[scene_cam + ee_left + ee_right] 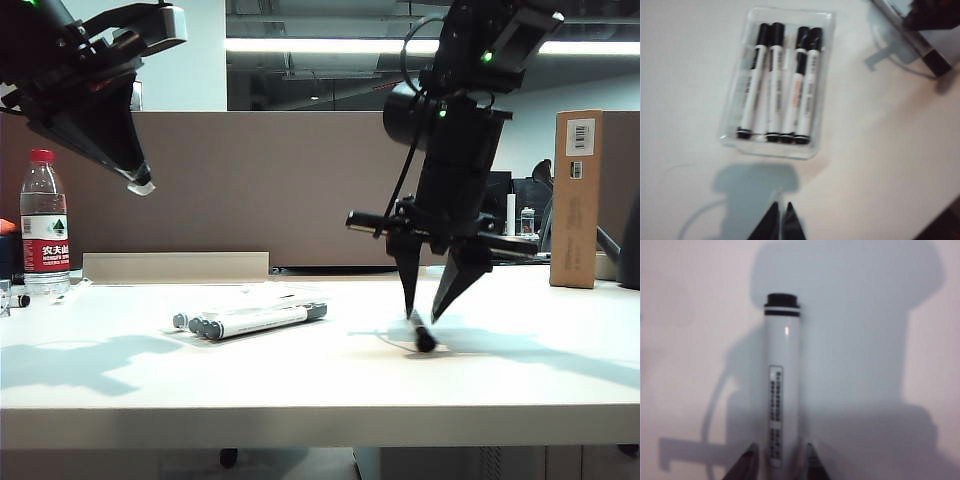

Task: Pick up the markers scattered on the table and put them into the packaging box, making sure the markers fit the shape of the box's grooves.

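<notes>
White table (pixel 300 370) bears white-barrelled marker (pixel 782 390) between right gripper (pixel 780 460) fingertips.

low front exterior camera skims the table (pixel 300 380); wrist cameras look down closely, sharing its top.

Markers (pixel 777 80) are white with black caps and black print, one has an orange patch. Packaging box (pixel 826 60) is clear plastic, counter (pixel 320 375) plain white. Both grippers, left (pixel 780 220) and right (pixel 780 460), are black.
</notes>
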Tool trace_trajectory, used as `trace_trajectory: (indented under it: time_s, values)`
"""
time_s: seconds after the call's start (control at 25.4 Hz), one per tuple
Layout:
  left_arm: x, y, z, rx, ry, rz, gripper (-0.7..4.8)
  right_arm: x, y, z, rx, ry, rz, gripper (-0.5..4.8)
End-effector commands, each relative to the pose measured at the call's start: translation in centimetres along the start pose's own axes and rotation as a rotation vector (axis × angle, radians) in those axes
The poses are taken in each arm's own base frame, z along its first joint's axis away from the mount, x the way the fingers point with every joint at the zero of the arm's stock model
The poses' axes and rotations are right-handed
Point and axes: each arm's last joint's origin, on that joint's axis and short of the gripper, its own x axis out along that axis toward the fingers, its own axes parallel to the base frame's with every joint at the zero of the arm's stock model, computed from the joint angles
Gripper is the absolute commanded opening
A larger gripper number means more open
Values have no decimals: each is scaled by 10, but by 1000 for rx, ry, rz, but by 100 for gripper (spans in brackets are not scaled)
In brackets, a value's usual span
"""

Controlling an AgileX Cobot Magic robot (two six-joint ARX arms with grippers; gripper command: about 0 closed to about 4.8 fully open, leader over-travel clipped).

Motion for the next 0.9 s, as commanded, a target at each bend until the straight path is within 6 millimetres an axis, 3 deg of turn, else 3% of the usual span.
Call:
trace_trajectory:
  time_s: [0.04, 0.2, 0.71, 0.9]
  values:
    - [-2, -5, 2, 26, -46, -145, -6, -2, 2, 2, -4, -17, 8, 118]
    - [-2, -7, 2, 25, -62, -229, -6, -2, 2, 3, -4, -31, 13, 118]
    - [-2, -8, 0, 16, -37, -231, -6, 6, 1, 2, -8, -11, 0, 115]
    - [-2, -8, 0, 17, -38, -230, -6, 6, 1, 1, -31, -7, -3, 74]
